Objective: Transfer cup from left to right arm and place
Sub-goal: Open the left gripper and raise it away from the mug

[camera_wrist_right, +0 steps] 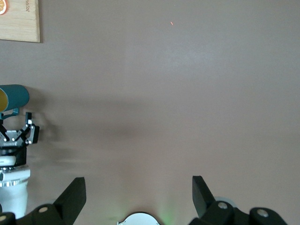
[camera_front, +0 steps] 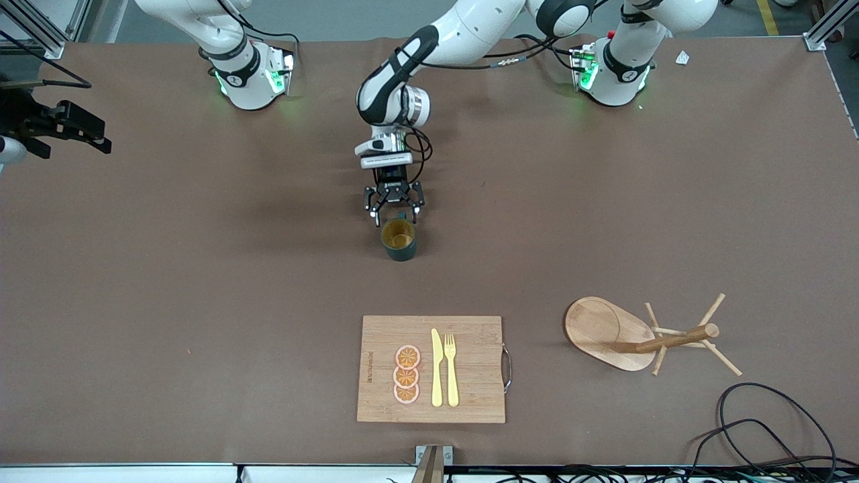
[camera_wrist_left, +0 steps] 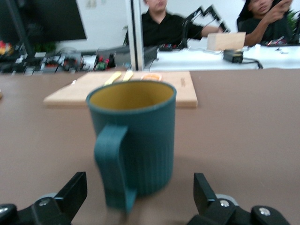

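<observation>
Cup, a small dark teal-green mug [camera_front: 398, 241] with a loop handle of the same colour and a tan-brown inside, stands upright on the brown table [camera_front: 201, 282] near its middle. It sits just on the front-camera side of the left gripper [camera_front: 394, 209], its handle turned toward that claw. In the left wrist view the mug [camera_wrist_left: 136, 140] is free of the fingers: the handle lies between the two spread black fingertips [camera_wrist_left: 72, 192] without touching either.

The left gripper is low at the table with its jaws wide apart, gripping nothing.

The right gripper [camera_front: 74, 131] hangs over the right arm's end of the table, well apart from the mug, and waits; its jaws are spread and empty, as the right wrist view shows [camera_wrist_right: 138, 197].

Nearer the front camera than the left gripper lies a rectangular bamboo cutting board [camera_front: 470, 376] carrying three orange slices [camera_front: 407, 374], a yellow knife [camera_front: 437, 367] and a yellow fork [camera_front: 451, 369]. A wooden peg rack [camera_front: 637, 335] stands upright toward the left arm's end.
</observation>
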Robot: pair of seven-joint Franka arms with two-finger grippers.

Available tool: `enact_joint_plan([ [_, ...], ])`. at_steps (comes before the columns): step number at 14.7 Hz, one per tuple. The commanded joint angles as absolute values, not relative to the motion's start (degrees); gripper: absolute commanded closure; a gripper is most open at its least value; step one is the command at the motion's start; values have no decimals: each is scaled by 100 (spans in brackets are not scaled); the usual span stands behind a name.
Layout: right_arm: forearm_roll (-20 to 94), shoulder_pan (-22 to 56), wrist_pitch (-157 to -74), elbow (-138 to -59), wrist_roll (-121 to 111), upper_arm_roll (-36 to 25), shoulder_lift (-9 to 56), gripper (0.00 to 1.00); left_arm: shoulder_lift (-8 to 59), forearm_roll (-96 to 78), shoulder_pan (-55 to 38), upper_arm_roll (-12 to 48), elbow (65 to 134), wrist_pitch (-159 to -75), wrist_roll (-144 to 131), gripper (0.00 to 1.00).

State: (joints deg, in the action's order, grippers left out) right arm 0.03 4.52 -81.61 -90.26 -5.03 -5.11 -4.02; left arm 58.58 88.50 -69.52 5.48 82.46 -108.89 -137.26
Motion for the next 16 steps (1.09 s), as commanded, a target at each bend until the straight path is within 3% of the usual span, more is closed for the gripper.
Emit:
enact_joint_plan([
  [1, 79, 475, -8112, -9070, -501, -519, -439, 0, 5494, 8036, -6987, 860, 8235, -10653, -13702, 0],
  [7, 140, 475, -8103, -9307, -466, -519, -501, 0, 4300, 5805, -6996, 1222, 8244, -10529, -13562, 0],
  [10, 360, 527, -8470, -10200, 199, -501, -1069, 0, 3439, 4600, -6699, 1178, 8244, -10529, -12836, 0],
  [12, 360, 833, -8911, -10712, 683, -440, -1370, 0, 3069, 4369, -6348, 1160, 8235, -10529, -12307, 0],
  [16, 360, 1536, -9087, -10723, 2500, -107, -1362, 0, 2471, 3606, -5495, 1160, 8235, -10529, -11043, 0],
])
